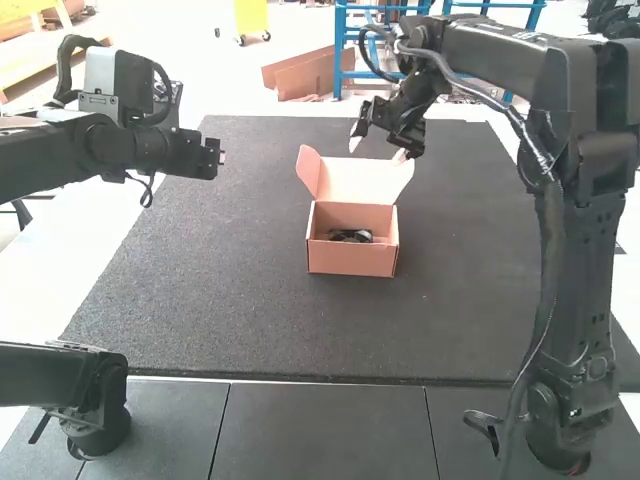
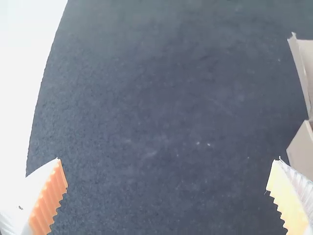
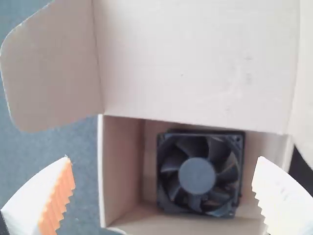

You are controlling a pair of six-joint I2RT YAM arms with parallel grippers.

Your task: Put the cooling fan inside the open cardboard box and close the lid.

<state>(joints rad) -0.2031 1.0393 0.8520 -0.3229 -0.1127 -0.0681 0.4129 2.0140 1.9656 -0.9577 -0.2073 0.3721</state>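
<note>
The right pincer [image 1: 386,140] hangs wide open and empty above the raised lid [image 1: 356,178]. The left pincer [image 1: 214,157], also wide open and empty, hangs over the left part of the surface [image 1: 200,300]. The fan [image 3: 198,174] lies flat inside the box [image 1: 350,255] mid-surface, blades facing up.

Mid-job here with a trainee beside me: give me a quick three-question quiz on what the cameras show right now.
1. True or false: the black square cooling fan lies inside the brown cardboard box.
2. The box's lid is: A) shut, B) standing open, C) torn off.
3. Which arm's gripper hovers by the raised lid with its fingers open?
Key: 1 true; 2 B; 3 the right gripper.
</note>
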